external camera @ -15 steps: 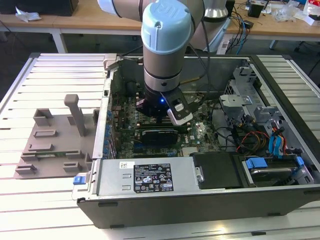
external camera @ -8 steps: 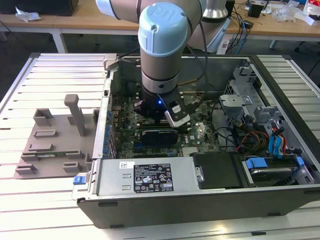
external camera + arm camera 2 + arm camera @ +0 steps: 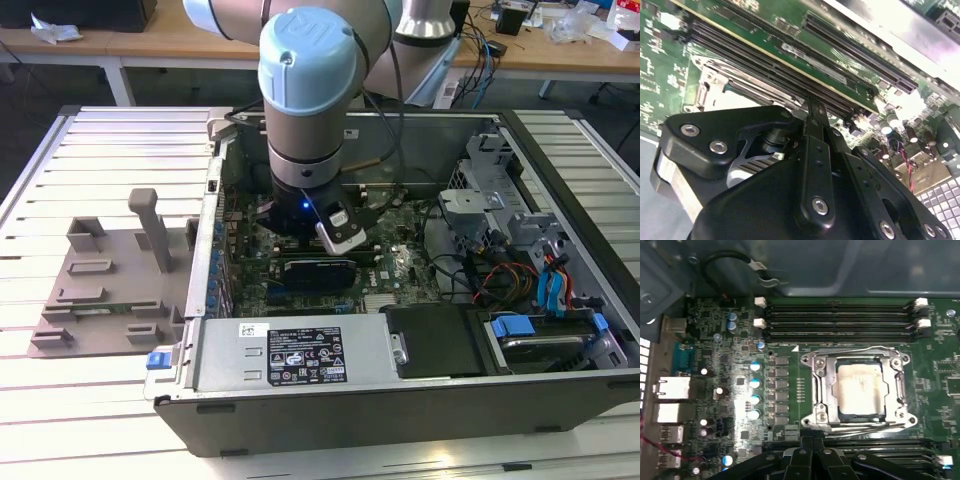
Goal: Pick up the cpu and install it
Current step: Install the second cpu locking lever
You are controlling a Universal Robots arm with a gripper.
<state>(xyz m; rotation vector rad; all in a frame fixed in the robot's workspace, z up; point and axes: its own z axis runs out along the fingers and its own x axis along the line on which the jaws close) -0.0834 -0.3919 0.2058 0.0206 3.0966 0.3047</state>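
In the exterior view, a grey plastic holder (image 3: 110, 290) lies on the slatted table (image 3: 60, 410) at the exterior view's left. Beside it stands the open computer case (image 3: 400, 400), with the arm (image 3: 305, 110) reaching down into it over the green board (image 3: 400, 265). In the first wrist view, the cpu (image 3: 860, 390) sits in the metal-framed socket (image 3: 817, 390) between the memory slots (image 3: 840, 320). The pincer (image 3: 812, 107) hangs just above the board, fingers drawn together, holding nothing.

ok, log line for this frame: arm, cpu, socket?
arm: over the motherboard inside the open PC case | cpu: seated in the socket frame | gripper: above board, holding nothing visible
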